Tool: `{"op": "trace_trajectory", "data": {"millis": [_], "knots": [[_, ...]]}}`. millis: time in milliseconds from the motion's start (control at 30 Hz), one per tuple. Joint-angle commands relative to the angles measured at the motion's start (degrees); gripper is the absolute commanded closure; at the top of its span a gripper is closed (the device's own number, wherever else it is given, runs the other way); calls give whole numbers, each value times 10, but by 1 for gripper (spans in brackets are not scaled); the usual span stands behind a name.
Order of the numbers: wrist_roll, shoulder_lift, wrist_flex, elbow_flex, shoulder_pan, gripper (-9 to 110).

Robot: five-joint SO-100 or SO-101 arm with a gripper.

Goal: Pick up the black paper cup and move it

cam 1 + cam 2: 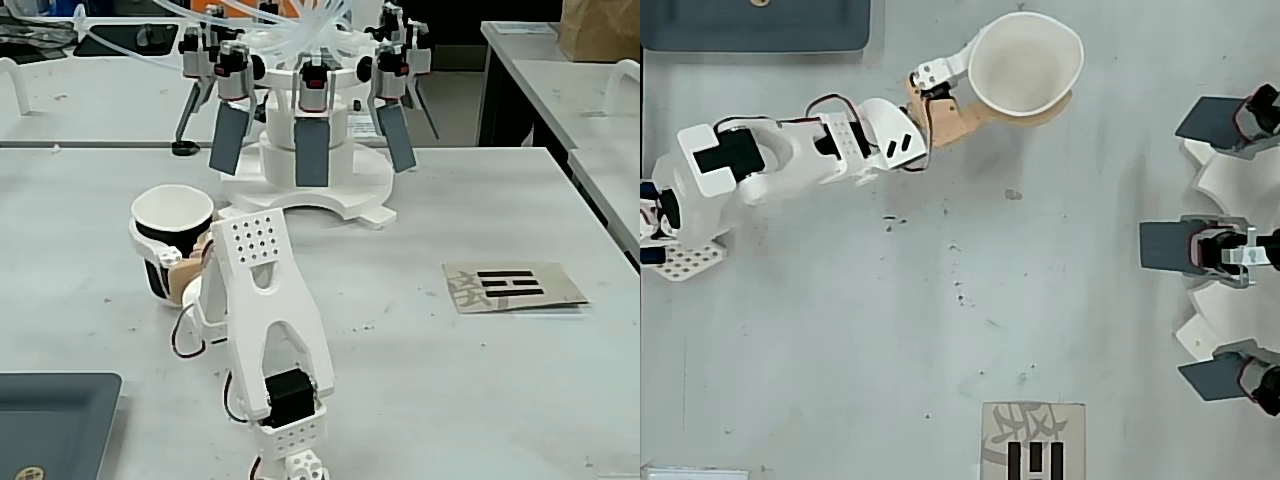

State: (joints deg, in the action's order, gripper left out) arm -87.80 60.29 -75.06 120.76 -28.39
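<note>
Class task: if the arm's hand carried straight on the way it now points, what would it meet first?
The hand already closes around the black paper cup; beyond it, probably bare grey table.

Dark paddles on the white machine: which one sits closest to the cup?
The leftmost paddle in the fixed view, topmost in the overhead view. It hangs nearest the black paper cup; the middle and far paddles sit farther away.
</note>
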Motion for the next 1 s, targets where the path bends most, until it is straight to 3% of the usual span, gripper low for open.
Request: {"op": "trace_trajectory", "data": {"millis": [0, 967], "knots": [[-7, 46, -28, 11, -3, 96], [-4, 317, -83, 308, 26, 95]]}}
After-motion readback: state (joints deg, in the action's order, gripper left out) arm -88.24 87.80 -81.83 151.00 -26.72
